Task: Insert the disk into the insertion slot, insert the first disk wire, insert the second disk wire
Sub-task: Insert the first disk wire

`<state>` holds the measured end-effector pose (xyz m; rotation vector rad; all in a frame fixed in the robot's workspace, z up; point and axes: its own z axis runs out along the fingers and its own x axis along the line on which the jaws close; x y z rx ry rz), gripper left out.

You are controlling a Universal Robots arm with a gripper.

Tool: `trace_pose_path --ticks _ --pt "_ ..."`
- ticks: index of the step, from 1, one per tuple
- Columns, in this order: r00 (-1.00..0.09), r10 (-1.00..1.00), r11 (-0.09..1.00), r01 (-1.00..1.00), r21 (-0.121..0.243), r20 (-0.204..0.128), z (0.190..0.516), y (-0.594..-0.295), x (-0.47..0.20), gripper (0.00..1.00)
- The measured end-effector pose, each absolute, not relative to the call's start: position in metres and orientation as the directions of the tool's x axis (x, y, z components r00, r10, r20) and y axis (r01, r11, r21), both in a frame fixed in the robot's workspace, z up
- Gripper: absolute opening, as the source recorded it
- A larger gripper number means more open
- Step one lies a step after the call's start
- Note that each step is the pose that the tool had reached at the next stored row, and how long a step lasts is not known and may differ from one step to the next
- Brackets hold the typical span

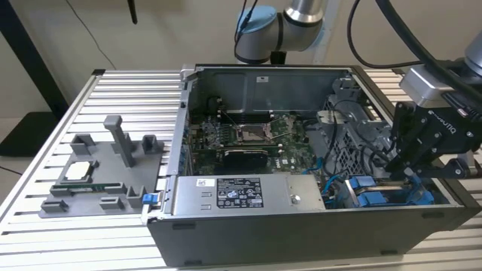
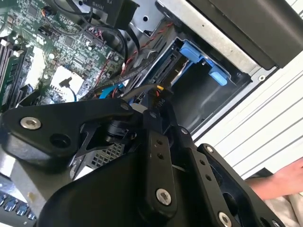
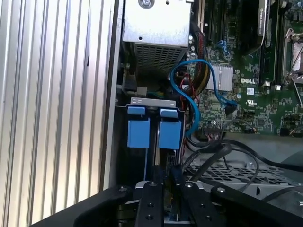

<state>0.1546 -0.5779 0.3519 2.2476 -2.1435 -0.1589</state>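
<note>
The disk sits in the insertion slot (image 3: 152, 101) at the case's front corner. Its blue carrier tabs (image 3: 138, 133) stick out, and the blue carrier (image 2: 202, 60) and carrier rail (image 1: 380, 197) are seen too. My gripper (image 3: 165, 185) hangs close over the disk's end, shut on a black wire plug (image 2: 159, 98) with yellow and black leads. In the exterior view my gripper (image 1: 398, 169) is low inside the case at the exterior view's right, just above the blue carrier. A blue data wire (image 3: 189, 71) loops from the board toward the bay.
The open computer case (image 1: 301, 226) stands on a slatted metal table (image 1: 121, 84). The grey power-supply box (image 1: 249, 195) lies along the front. The motherboard (image 1: 249, 135) is deeper inside, a grey parts fixture (image 1: 105, 180) at the exterior view's left. A hand (image 2: 284, 182) rests beside the case.
</note>
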Motion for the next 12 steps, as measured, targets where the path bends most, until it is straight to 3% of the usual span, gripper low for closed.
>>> trace_pose_path --ticks 12 --pt "0.045 -0.998 -0.05 -0.994 0.093 -0.052 0.3499 -0.5726 0.1569 0.0"
